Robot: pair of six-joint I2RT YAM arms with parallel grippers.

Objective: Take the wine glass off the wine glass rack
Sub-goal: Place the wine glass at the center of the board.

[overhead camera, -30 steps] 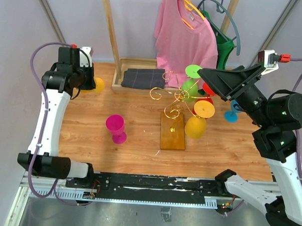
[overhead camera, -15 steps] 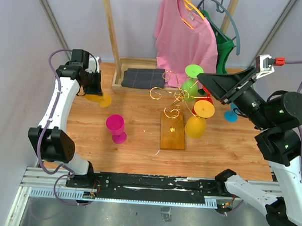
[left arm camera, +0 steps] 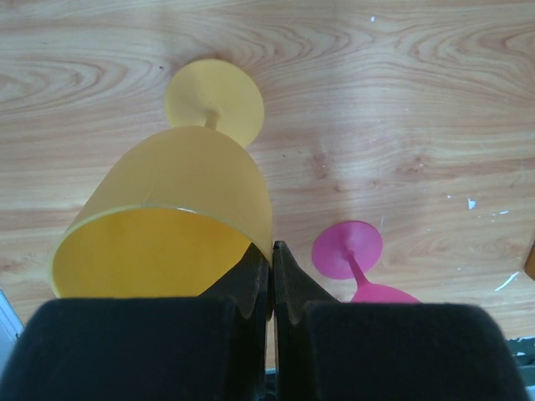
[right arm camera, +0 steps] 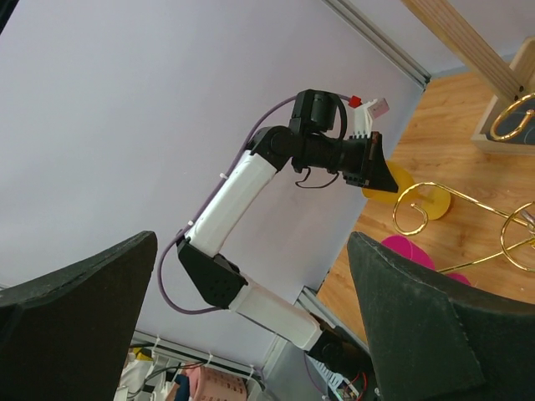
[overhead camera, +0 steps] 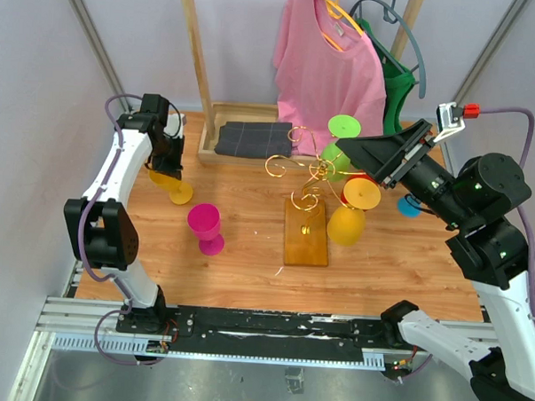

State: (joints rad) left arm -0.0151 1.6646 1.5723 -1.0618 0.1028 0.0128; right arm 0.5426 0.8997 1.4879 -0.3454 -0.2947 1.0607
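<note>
The wine glass rack [overhead camera: 311, 172] is a gold wire stand with spiral arms on a brown wooden base block [overhead camera: 306, 234] at mid-table. A green glass [overhead camera: 339, 141], a red glass [overhead camera: 370, 159] and a yellow-orange glass [overhead camera: 348, 222] hang on its right side. My left gripper [overhead camera: 167, 159] is at the far left, shut on the rim of a yellow wine glass [left arm camera: 180, 196]. Its foot [overhead camera: 181, 193] is low, at the tabletop. My right gripper [overhead camera: 358, 153] is open and empty, just right of the rack's top. Its wrist view shows several gold spirals [right arm camera: 422, 209].
A pink glass [overhead camera: 206, 226] stands on the table near the yellow one and also shows in the left wrist view [left arm camera: 347, 249]. A blue glass [overhead camera: 409, 205] stands at the right. A tall wooden clothes rack with a pink shirt [overhead camera: 331, 66] and a tray with folded dark cloth [overhead camera: 254, 138] fill the back.
My left gripper has lowered the yellow glass toward the table. My right gripper has moved down, still close to the rack.
</note>
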